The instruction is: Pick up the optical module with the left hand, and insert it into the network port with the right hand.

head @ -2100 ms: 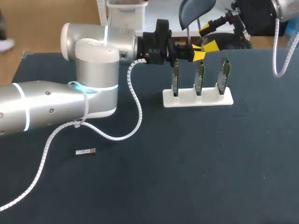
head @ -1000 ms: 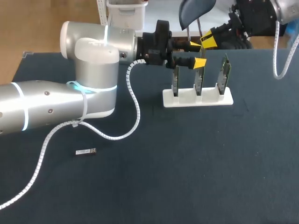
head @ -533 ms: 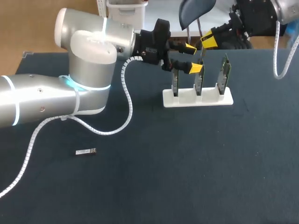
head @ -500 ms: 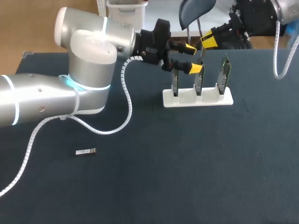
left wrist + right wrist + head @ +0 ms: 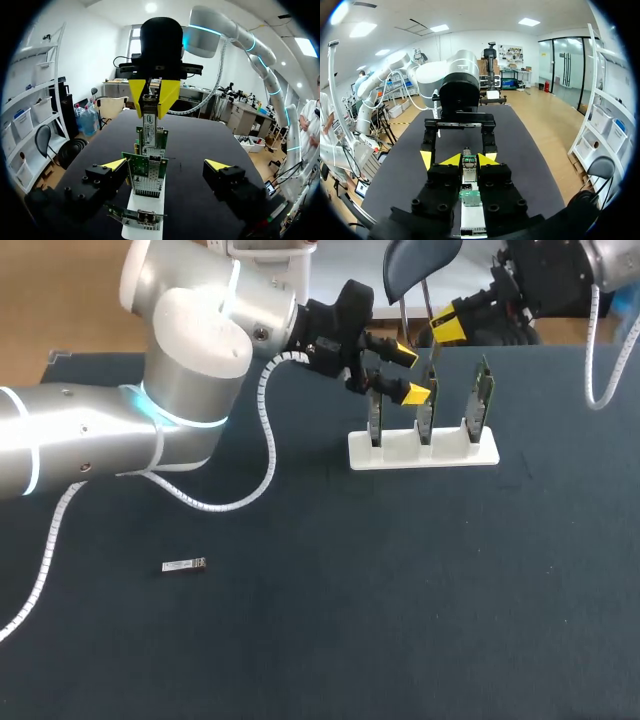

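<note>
Optical module [image 5: 148, 109] clamped in the right tool [image 5: 150, 95] above the network cards [image 5: 147, 165]; left tool [image 5: 410, 370] spread apart and empty, close by the cards.
A jam or bent board is judged likely if the small boxy metal module is brought down skewed to the port cage. The thin green boards are only slotted upright in a light white plastic holder [image 5: 422, 448], which could be tipped or slid on the dark matte desk [image 5: 450, 590]. A second module [image 5: 185, 565] is seen lying flat, well apart.
</note>
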You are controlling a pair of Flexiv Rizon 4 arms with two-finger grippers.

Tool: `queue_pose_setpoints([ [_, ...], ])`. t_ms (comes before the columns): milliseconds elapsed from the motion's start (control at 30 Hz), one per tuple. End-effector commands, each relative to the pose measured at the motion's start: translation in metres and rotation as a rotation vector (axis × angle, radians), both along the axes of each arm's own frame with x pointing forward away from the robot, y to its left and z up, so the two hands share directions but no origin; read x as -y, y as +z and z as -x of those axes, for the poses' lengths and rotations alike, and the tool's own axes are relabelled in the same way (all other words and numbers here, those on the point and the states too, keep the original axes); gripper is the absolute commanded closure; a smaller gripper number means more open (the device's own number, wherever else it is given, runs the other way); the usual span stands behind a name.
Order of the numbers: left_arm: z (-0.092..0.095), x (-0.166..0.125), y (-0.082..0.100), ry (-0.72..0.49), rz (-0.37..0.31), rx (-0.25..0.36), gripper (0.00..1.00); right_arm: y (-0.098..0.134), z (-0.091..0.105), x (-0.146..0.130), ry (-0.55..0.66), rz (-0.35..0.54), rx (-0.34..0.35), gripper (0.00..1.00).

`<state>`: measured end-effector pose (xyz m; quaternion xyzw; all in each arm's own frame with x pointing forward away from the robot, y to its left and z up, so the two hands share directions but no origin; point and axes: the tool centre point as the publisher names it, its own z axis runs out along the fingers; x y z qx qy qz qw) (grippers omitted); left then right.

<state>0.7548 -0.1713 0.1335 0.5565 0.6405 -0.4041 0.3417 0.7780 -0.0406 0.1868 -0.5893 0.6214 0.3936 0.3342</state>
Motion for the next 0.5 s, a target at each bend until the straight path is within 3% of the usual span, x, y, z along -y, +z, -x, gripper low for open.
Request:
queue_pose_setpoints([
  [33, -0.0076, 0.0023, 0.0005, -0.011, -0.016, -0.008, 0.00, -0.0011, 0.0017, 0.0007, -0.004, -0.005, 0.002, 1.00],
  [500, 0.0002, 0.0034, -0.0061, -0.039, -0.052, -0.028, 0.00, -0.0016, 0.0025, 0.0022, -0.012, -0.010, 0.003, 1.00],
])
